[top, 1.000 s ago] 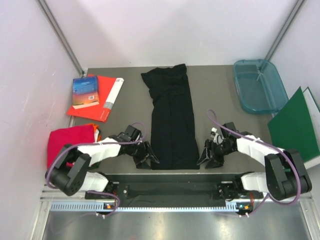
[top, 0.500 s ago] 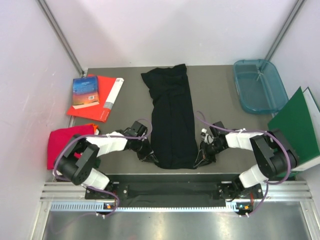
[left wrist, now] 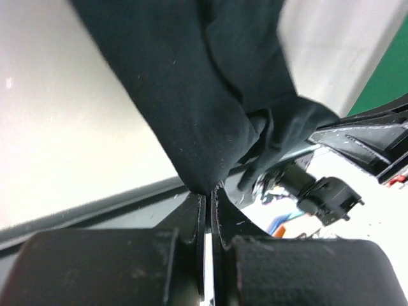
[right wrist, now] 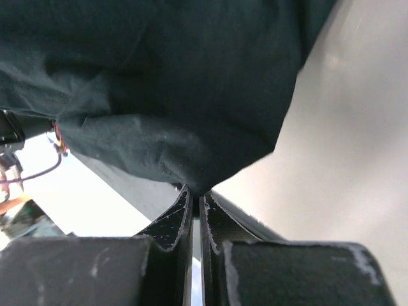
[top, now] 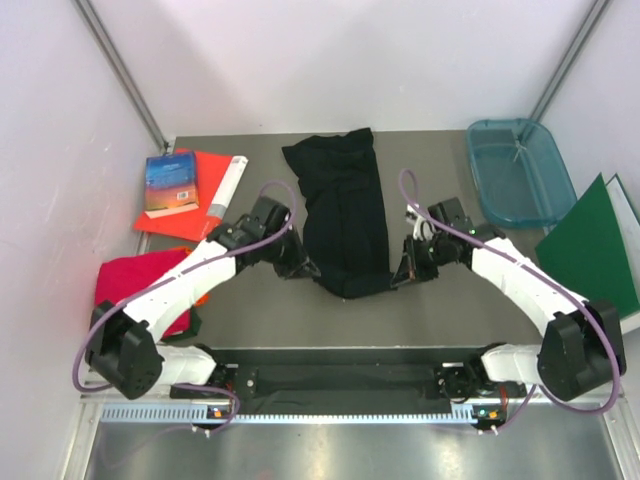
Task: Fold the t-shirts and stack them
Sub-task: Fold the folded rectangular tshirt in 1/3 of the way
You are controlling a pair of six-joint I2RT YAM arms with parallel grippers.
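The black t-shirt (top: 343, 205) lies as a long strip down the middle of the table, its near end lifted off the surface. My left gripper (top: 306, 269) is shut on the near left corner of the black t-shirt (left wrist: 210, 95). At the near right corner my right gripper (top: 398, 273) is shut on the same black t-shirt (right wrist: 166, 83). Cloth hangs from both pinched fingertips in the wrist views. The crimson-pink t-shirt (top: 135, 282) sits folded at the left edge, partly under my left arm.
A flat red sheet (top: 205, 205) with a blue book (top: 171, 183) lies at the back left. A teal tray (top: 518, 170) stands at the back right, and a green binder (top: 590, 250) leans at the right edge.
Both grippers closed on the shirt's near corners, then rose and moved away from the bases, carrying the near end up and toward the far end.
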